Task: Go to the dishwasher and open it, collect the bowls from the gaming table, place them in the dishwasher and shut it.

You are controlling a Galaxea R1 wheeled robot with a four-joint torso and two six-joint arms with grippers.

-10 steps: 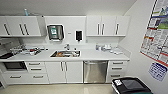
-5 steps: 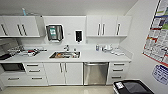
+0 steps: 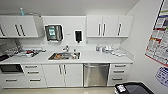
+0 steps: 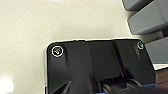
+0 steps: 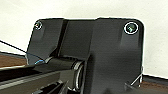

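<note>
One dishwasher (image 3: 96, 74) faces you, steel front shut, set under white counter (image 3: 100, 58). You see sink (image 3: 64, 55) up and left of dishwasher, white double doors (image 3: 63, 75) just beside it on left, drawer stack (image 3: 118, 73) on right. Wall cabinets (image 3: 108, 26) hang above dishwasher; black bin (image 3: 132, 88) sits low, right of it. Pincer state on either arm: you cannot tell.

White countertop (image 3: 95, 58) with crockery (image 3: 110, 49), sink (image 3: 64, 56)
</note>
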